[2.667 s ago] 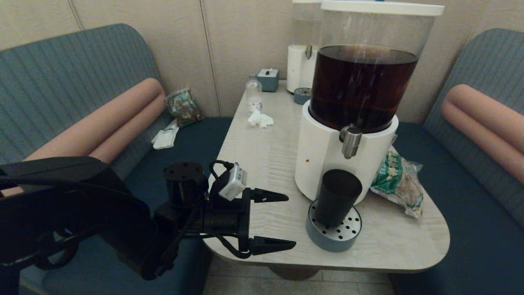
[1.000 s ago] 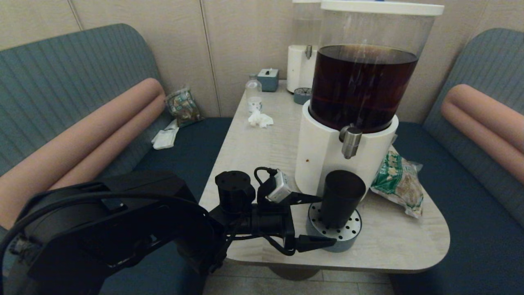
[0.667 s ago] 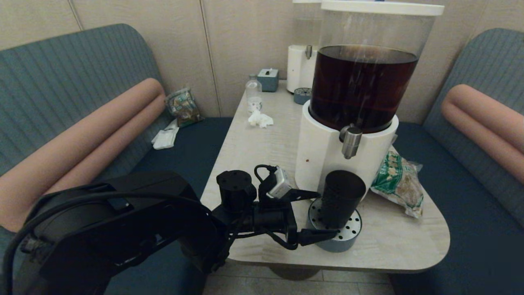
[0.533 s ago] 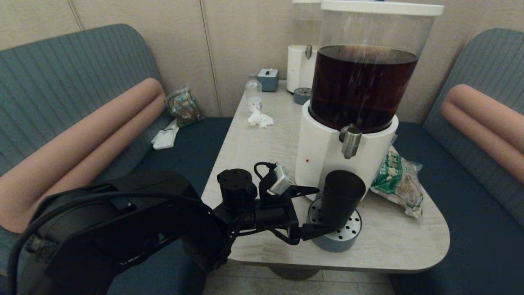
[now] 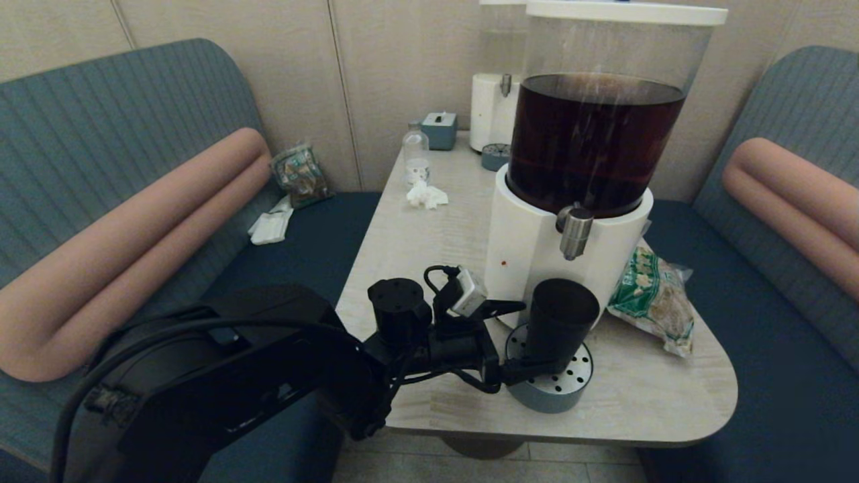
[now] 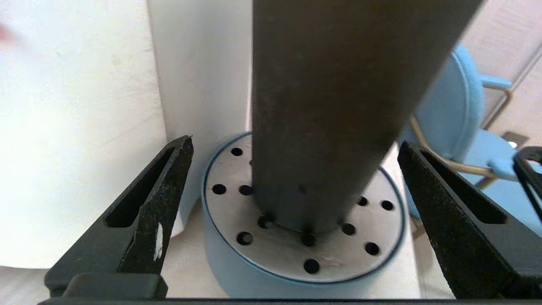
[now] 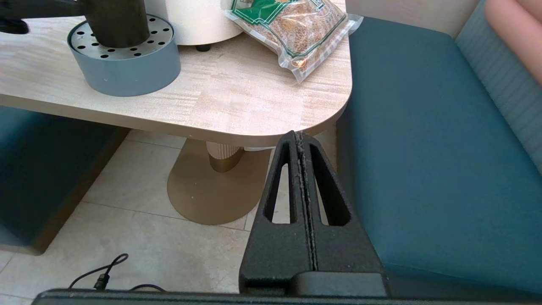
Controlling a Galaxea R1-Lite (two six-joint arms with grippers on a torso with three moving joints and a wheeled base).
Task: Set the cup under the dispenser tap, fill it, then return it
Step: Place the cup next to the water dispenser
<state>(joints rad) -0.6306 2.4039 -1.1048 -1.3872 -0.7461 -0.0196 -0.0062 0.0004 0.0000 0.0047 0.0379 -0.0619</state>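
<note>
The dark tapered cup stands upright on the round perforated drip tray, directly below the steel dispenser tap of the big dispenser with the white base and brown drink. My left gripper is open and reaches in from the left, one finger on each side of the cup's lower half. In the left wrist view the cup fills the space between the fingers, with a gap showing on both sides. My right gripper is shut on nothing, parked low off the table's near right corner.
A green snack bag lies right of the dispenser base. Farther back stand a second dispenser, a small clear bottle, a grey box and a crumpled tissue. Blue benches flank the table.
My left arm has moved right across the table's near edge, and its open fingers now straddle the cup. The cup has stayed on the tray.
</note>
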